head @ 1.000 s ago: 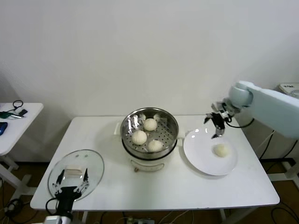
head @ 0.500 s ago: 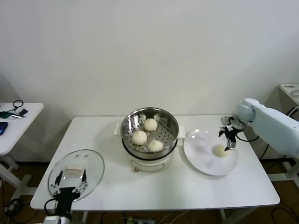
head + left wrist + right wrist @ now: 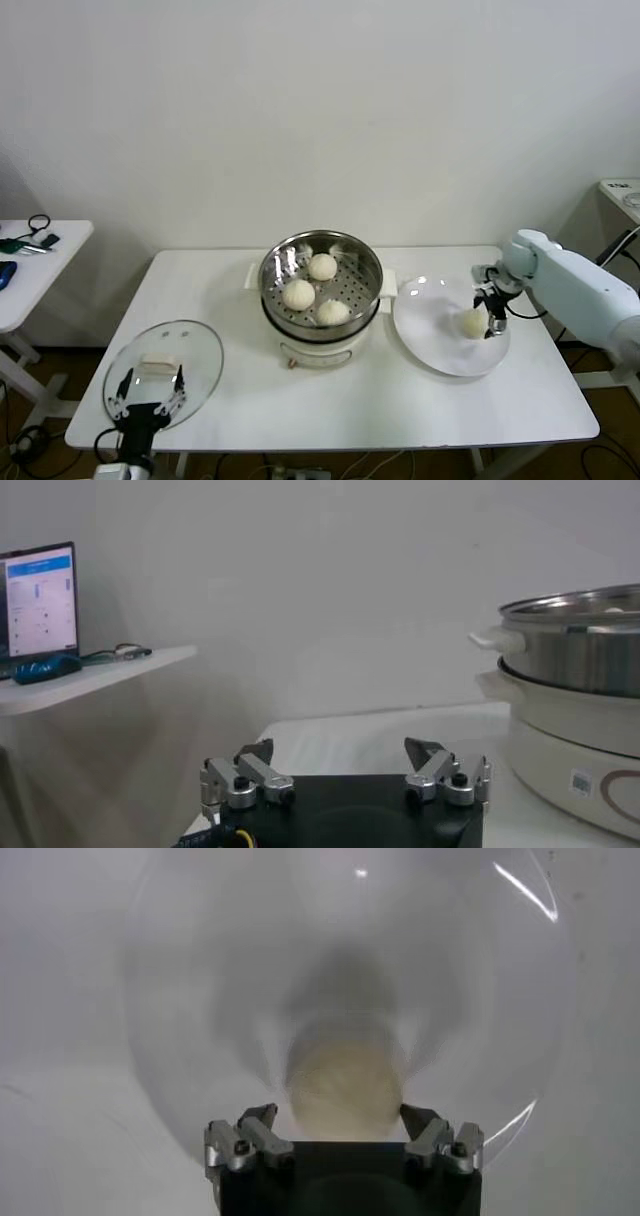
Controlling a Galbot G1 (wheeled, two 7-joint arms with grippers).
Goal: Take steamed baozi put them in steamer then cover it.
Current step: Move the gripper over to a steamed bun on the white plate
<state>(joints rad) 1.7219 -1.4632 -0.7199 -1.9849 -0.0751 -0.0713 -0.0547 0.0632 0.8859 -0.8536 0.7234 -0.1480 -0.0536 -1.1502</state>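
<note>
Straddling baozi [image 3: 345, 1086] | right pincer [image 3: 340, 1131] spread | head view: downward

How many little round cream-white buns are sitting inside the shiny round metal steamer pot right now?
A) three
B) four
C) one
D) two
A: three cream-white buns lie on the perforated floor of the shiny metal steamer pot, while one more bun sits on the flat white plate.
</note>
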